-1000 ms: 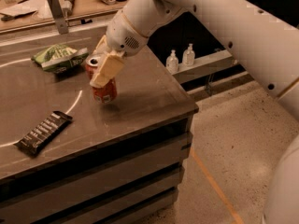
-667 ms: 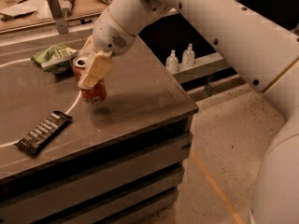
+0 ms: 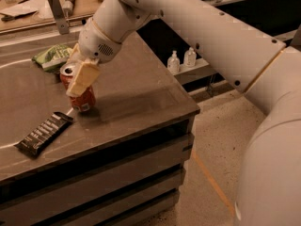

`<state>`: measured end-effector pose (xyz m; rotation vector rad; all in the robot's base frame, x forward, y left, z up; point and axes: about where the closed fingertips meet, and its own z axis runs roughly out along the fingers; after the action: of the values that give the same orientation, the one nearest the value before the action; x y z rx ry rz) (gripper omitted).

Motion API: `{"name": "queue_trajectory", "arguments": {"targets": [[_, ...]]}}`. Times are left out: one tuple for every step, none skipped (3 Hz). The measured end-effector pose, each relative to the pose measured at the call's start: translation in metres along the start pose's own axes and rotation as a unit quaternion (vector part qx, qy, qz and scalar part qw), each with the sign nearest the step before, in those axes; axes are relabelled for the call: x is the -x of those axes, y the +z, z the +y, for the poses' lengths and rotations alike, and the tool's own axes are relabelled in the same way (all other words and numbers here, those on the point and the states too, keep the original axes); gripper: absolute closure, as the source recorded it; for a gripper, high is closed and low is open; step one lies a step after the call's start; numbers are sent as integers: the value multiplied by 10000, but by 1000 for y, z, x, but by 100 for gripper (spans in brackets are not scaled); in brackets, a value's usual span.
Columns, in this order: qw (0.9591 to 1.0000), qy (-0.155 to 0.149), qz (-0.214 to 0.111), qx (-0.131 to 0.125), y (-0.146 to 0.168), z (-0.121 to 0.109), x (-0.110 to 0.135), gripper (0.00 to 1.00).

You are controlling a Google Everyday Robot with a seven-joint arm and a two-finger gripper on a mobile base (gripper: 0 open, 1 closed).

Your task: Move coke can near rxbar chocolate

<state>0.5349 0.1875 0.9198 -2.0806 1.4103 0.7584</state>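
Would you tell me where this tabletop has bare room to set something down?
Widest: the table's right half, from the can to the front and right edges. A smaller patch lies left, between the green bag and the chocolate bar. Crowded: around the can in the gripper.

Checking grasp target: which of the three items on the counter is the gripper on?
The coke can: the gripper is releasing it. The rxbar in front and the green bag behind lie apart, ungripped.

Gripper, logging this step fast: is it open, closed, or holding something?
Gripper: jaws opening around the coke can, low over the table, beside the rxbar chocolate.
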Motion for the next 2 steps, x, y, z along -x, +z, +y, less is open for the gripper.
{"name": "queue_trajectory", "arguments": {"targets": [[9999,-104,32,19,16,-8,-2,30],[9998,-201,40,46,24,-10,4,7]]}}
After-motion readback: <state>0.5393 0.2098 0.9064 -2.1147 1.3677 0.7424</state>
